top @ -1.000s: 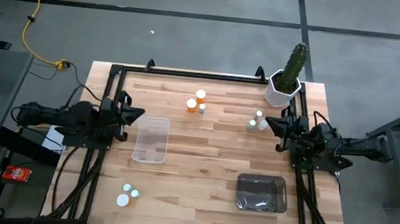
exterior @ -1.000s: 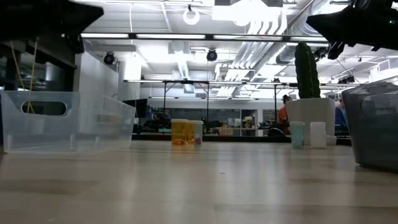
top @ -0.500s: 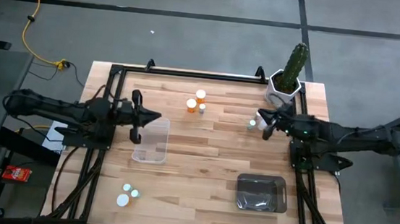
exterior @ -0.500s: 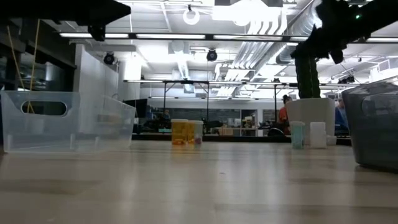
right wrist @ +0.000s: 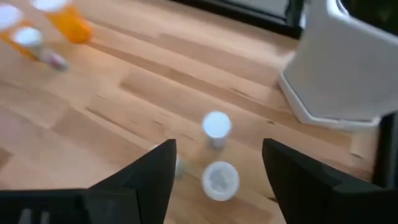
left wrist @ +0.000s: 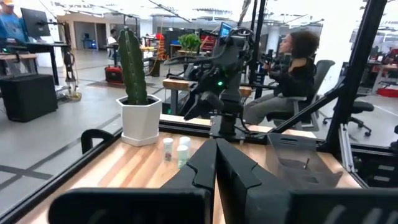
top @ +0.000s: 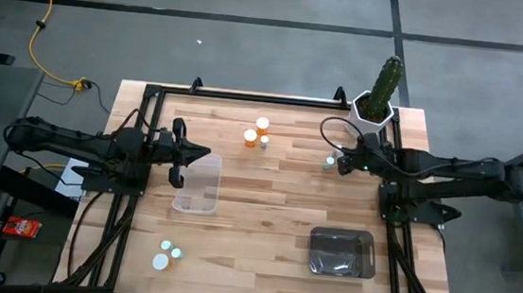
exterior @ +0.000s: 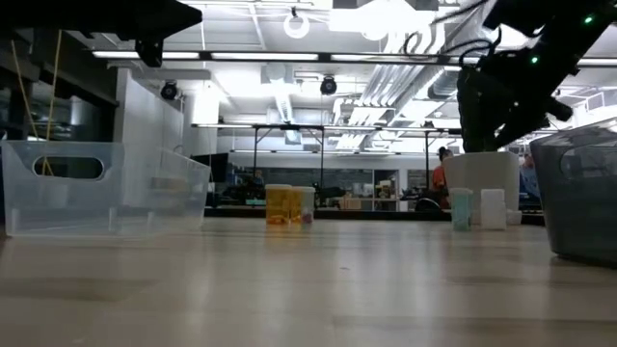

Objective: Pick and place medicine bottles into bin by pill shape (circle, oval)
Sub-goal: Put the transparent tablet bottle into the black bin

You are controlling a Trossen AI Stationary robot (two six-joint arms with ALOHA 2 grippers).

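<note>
high view: light wooden slatted tabletop [top: 266, 204] inside a black frame. left gripper [top: 193, 153] sits over the near edge of the clear rectangular plastic bin [top: 198, 183], jaws clenched, nothing in them. right gripper [top: 338, 159] reaches to the pale white-capped medicine bottles [top: 333, 159] just beside the white hexagonal pot with green cactus [top: 372, 113]. orange white-capped medicine bottles [top: 257, 133] stand in a small group toward the far middle of the tabletop. three more white-capped bottles [top: 165, 254] sit near the front left corner, well apart from both bins. dark smoky rectangular bin [top: 340, 252] lies at front right.

low view: clear bin [exterior: 96, 188] at left, orange bottles [exterior: 287, 204] at centre, pale bottles [exterior: 474, 208] in front of the cactus pot [exterior: 482, 178]. right arm hangs above them, not touching; jaw spread cannot be told here. dark bin wall [exterior: 578, 193] at right edge.

left wrist view: own jaws pressed together, empty. pale bottles [left wrist: 176, 149] stand upright beside the pot [left wrist: 140, 121], the right arm above them. a seated person [left wrist: 292, 78] shows beyond the tabletop.

right wrist view: jaws spread apart, released, holding nothing; two white caps [right wrist: 217, 152] lie between and ahead of them, the pot [right wrist: 342, 68] just beside. orange bottles [right wrist: 46, 25] farther off.
</note>
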